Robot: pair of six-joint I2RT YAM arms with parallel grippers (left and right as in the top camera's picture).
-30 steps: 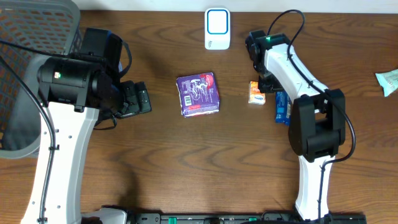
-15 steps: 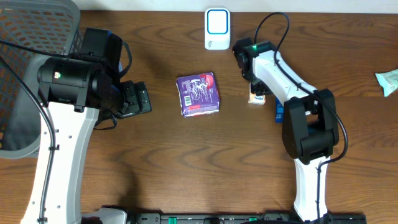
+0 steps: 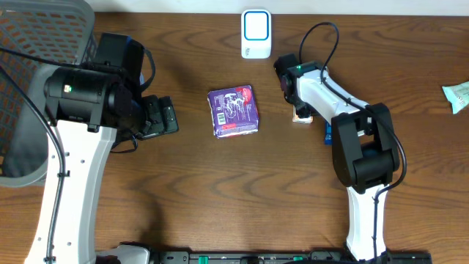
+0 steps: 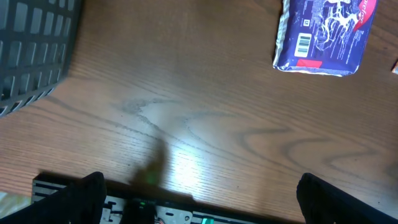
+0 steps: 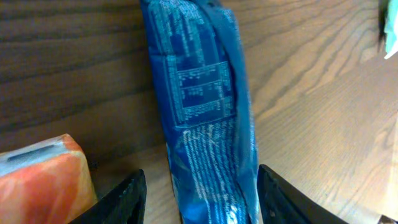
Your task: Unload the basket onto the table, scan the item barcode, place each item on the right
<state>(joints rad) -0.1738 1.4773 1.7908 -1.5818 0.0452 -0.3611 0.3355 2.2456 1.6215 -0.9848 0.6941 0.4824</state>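
A blue snack packet (image 5: pixel 202 118) lies lengthwise on the wood, printed side up. My right gripper (image 5: pixel 200 190) straddles its near end, and the jaws are open with a gap showing on the left side. From overhead only a sliver of the blue packet (image 3: pixel 329 133) shows under the right arm. A purple packet (image 3: pixel 234 110) with a visible barcode lies mid-table, also in the left wrist view (image 4: pixel 323 34). The white scanner (image 3: pixel 256 33) stands at the back edge. My left gripper (image 3: pixel 157 116) hovers wide open and empty, left of the purple packet.
An orange box (image 5: pixel 43 177) sits just left of the blue packet, partly under the right arm in the overhead view (image 3: pixel 301 116). A grey mesh basket (image 3: pixel 44 44) fills the back left corner. A pale green packet (image 3: pixel 456 95) lies at the right edge.
The right arm's wrist has swung left over the orange box and the blue packet, and its jaws have narrowed somewhat. The left arm has not moved.
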